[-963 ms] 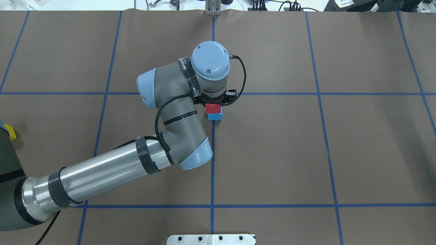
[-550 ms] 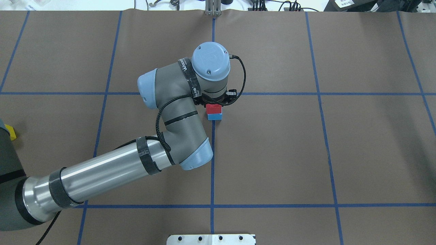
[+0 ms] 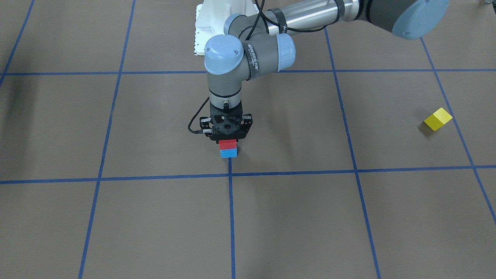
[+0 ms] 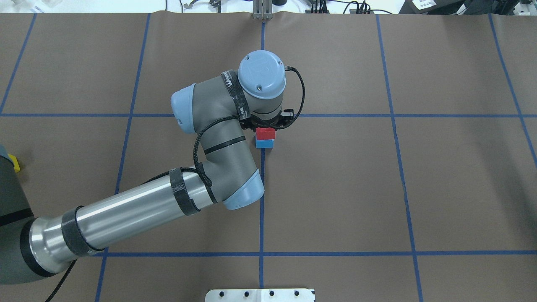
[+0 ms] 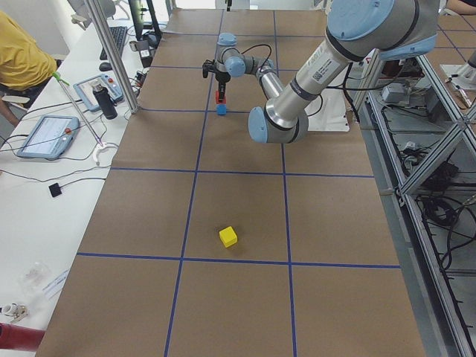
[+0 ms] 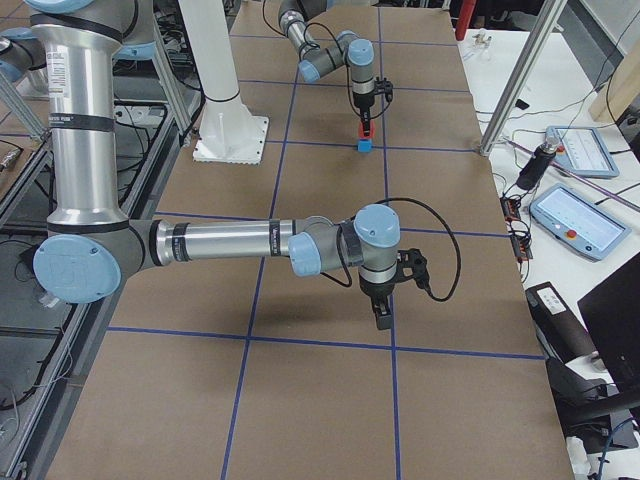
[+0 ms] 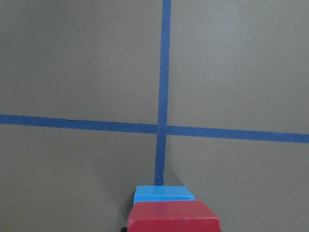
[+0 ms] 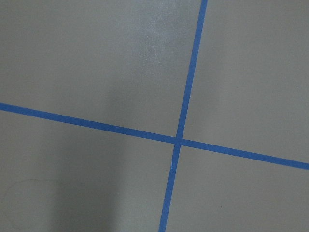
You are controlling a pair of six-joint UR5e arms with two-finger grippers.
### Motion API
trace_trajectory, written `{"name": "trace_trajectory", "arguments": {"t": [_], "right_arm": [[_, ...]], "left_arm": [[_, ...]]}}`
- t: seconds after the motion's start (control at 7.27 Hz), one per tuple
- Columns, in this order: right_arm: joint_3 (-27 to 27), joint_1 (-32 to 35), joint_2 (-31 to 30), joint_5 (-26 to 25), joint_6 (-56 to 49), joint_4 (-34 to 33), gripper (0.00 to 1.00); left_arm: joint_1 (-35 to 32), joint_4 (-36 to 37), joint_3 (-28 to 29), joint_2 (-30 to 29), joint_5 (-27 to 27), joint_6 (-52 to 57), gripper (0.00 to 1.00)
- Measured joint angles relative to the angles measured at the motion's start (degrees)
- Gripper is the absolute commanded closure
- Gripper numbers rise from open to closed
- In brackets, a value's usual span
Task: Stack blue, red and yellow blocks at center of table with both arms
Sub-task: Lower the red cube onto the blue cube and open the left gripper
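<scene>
The red block [image 3: 227, 144] is held right over the blue block [image 3: 228, 153] at the table's center cross; the pair also shows in the overhead view, red block [image 4: 265, 134] over blue block [image 4: 264, 144]. My left gripper [image 3: 227, 139] points straight down and is shut on the red block; its fingers show in the front view. The left wrist view shows the red block [image 7: 173, 217] close up with the blue block [image 7: 163, 193] below it. The yellow block [image 3: 438, 119] lies alone far out on my left side. My right gripper [image 6: 383, 318] hangs low over bare table; I cannot tell whether it is open.
The white robot base plate [image 4: 260, 295] is at the near table edge. Blue tape lines [image 4: 262, 201] divide the brown table. Operators' desks with tablets [image 6: 575, 220] and a metal post [image 6: 510, 90] line the far side. A person [image 5: 18, 59] sits there.
My left wrist has shifted slightly to the right, carrying the red block so that it is more squarely over the blue block.
</scene>
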Motion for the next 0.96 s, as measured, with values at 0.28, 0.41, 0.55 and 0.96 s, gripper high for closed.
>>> {"name": "trace_trajectory", "arguments": {"t": [0.28, 0.41, 0.55, 0.96], "right_arm": [[0.0, -0.01, -0.02, 0.0, 0.0, 0.0, 0.01], [-0.02, -0.03, -0.06, 0.0, 0.0, 0.0, 0.01], [-0.02, -0.03, -0.07, 0.0, 0.0, 0.0, 0.01], [0.0, -0.03, -0.08, 0.03, 0.0, 0.0, 0.01]], "left_arm": [[0.0, -0.06, 0.46, 0.0, -0.05, 1.27, 1.0], [0.0, -0.07, 0.63, 0.02, -0.06, 1.45, 1.0], [0.0, -0.08, 0.81, 0.04, -0.06, 1.49, 1.0], [0.0, -0.11, 1.22, -0.02, -0.06, 1.44, 0.99]]}}
